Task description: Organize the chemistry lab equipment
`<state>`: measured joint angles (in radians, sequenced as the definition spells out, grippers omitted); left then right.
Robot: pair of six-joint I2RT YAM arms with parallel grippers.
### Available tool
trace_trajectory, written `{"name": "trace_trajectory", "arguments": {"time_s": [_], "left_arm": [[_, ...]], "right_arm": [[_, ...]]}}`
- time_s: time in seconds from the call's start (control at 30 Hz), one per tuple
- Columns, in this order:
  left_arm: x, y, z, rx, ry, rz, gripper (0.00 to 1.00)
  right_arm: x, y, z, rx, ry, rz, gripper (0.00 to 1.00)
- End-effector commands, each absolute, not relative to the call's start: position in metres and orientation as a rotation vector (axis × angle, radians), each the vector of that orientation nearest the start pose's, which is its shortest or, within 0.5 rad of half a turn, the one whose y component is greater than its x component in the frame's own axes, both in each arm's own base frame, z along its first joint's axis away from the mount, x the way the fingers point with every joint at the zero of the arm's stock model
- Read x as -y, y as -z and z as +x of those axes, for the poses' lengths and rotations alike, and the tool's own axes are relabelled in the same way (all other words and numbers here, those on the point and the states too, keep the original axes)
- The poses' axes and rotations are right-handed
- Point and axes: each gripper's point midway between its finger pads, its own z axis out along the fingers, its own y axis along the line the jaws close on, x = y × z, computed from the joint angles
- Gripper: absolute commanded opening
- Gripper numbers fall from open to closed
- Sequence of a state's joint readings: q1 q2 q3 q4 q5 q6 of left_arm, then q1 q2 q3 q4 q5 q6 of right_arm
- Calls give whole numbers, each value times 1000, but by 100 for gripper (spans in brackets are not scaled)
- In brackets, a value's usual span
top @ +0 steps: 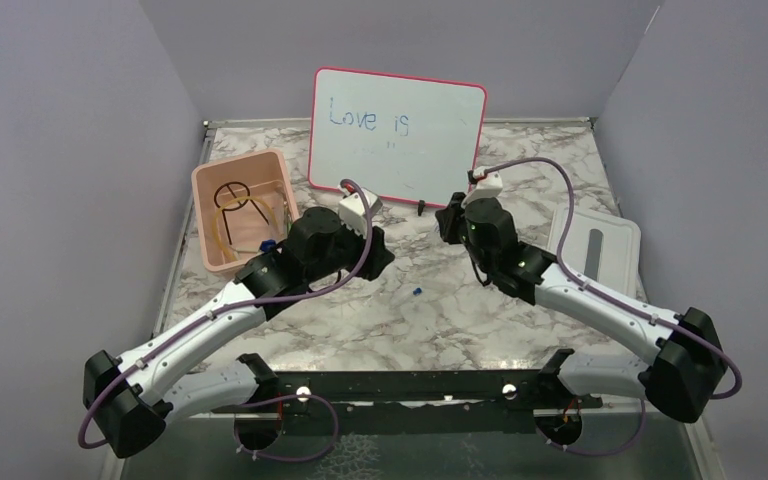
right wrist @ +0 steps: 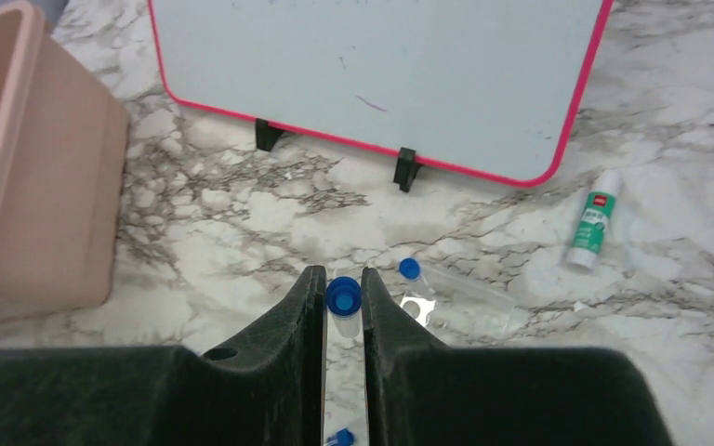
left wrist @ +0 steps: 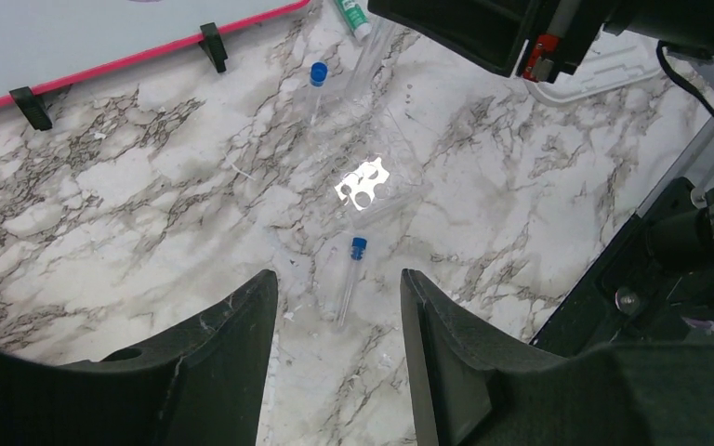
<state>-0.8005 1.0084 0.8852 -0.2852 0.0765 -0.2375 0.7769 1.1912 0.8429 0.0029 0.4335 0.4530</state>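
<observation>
Looking down the right wrist view: what does the right gripper hold?
— A blue-capped tube, pinched between narrowly set fingers; a second tube stands in a clear rack just beside.

And the left gripper?
— Fingers half open, holding nothing; a third tube lies flat on the desk below the gap.

Other equipment?
— Wire tripod and tan tubing sit inside the pink bin.
</observation>
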Motion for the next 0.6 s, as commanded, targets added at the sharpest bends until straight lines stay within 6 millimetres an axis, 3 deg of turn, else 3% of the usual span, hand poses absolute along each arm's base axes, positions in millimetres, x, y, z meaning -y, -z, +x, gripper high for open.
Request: {"name": "trace_trajectory", "arguments": {"time_s": [0.0,0.27,0.57], "left_arm": [[258,-240,222,-1926,751,561,54],[258,-250,214,-1882,781,598,54],[258,-245,215,-1893,771,606,55]], "right_arm": [[-214,-205,337,-1841,-211,-84,13],[-223,-166,350,-1853,-110,-33,11],[-237,-136,346,-1820,-7,-17,11]]}}
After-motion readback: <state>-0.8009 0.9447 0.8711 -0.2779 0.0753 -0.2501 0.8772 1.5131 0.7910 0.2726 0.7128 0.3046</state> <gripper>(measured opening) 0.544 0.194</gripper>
